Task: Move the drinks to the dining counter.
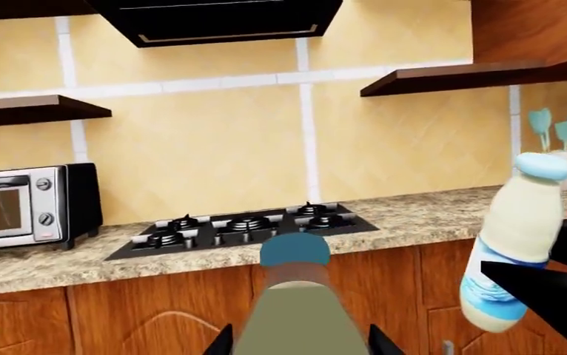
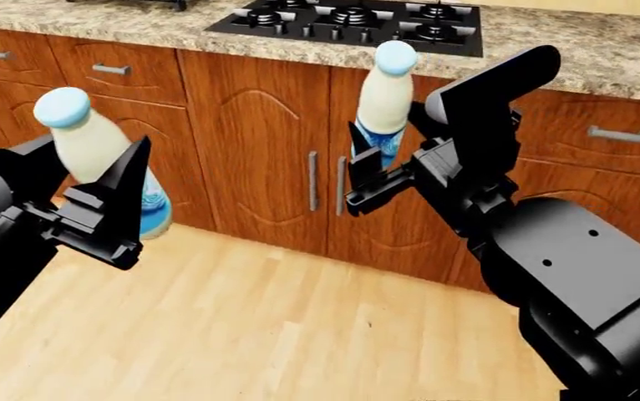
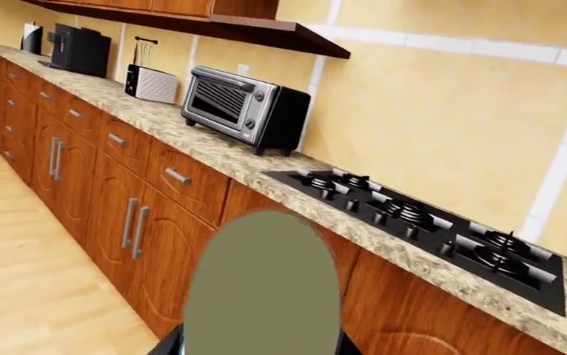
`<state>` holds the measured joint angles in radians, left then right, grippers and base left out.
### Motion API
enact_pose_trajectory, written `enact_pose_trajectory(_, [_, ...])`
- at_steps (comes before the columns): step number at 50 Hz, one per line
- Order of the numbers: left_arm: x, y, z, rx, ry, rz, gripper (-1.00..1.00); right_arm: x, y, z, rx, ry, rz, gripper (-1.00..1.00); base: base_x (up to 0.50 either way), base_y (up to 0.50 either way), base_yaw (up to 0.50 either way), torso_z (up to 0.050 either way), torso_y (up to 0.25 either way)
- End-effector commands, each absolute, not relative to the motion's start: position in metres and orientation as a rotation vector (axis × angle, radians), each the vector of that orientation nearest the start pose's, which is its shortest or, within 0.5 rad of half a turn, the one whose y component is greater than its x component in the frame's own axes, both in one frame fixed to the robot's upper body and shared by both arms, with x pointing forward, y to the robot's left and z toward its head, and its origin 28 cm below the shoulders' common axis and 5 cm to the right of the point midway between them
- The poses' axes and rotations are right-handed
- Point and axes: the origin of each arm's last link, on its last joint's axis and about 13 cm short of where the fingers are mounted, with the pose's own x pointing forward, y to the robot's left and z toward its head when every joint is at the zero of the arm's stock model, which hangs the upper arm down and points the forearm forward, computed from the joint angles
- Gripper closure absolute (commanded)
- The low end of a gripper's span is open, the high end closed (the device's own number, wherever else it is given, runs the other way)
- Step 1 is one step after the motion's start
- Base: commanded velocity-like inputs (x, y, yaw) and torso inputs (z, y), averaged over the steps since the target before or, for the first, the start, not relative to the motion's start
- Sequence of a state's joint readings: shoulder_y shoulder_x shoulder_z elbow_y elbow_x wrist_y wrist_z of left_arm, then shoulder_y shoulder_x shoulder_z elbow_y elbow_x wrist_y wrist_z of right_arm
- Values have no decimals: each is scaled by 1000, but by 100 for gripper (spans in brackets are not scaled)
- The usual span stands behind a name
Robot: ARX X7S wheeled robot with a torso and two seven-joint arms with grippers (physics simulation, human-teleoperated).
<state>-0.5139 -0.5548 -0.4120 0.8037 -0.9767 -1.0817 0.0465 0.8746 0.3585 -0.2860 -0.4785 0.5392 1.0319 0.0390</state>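
- Two claws observed in the head view, each closed around one bottle, both held up off the wood floor (image 2: 253, 317).
- Left claw (image 2: 114, 205) grips the left bottle (image 2: 103, 159) about its lower body; bottle tilted, light blue cap uppermost.
- Right claw (image 2: 382, 171) grips the right bottle (image 2: 385, 100) at the blue-and-white label; bottle near upright, in front of the cabinet doors (image 2: 259, 150).
- Bottles counted: two, alike, cream-white. Well apart from each other.
- Counter (image 2: 587, 58): brown speckled granite, one black stove (image 2: 348, 21) set in it. Neither bottle touches it.
- Left wrist view: held bottle fills the near foreground, the second bottle (image 1: 516, 244) off to one side; one toaster oven (image 1: 27, 207) on the counter, one pot of teal utensils (image 1: 565, 140).
- Right wrist view: one toaster oven (image 3: 244, 107), one toaster (image 3: 150, 83), one dark appliance (image 3: 78, 48) along the counter.
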Motion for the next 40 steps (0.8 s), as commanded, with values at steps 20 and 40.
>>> enact_pose_trajectory(20, [198, 293, 248, 34, -295, -382, 100, 282, -97, 253, -253, -176, 421, 100, -228, -84, 500, 1, 0])
enact_pose_trajectory(40, [198, 292, 248, 38, -293, -382, 100, 281, -99, 251, -259, -174, 419, 100, -183, -95, 500, 0, 0])
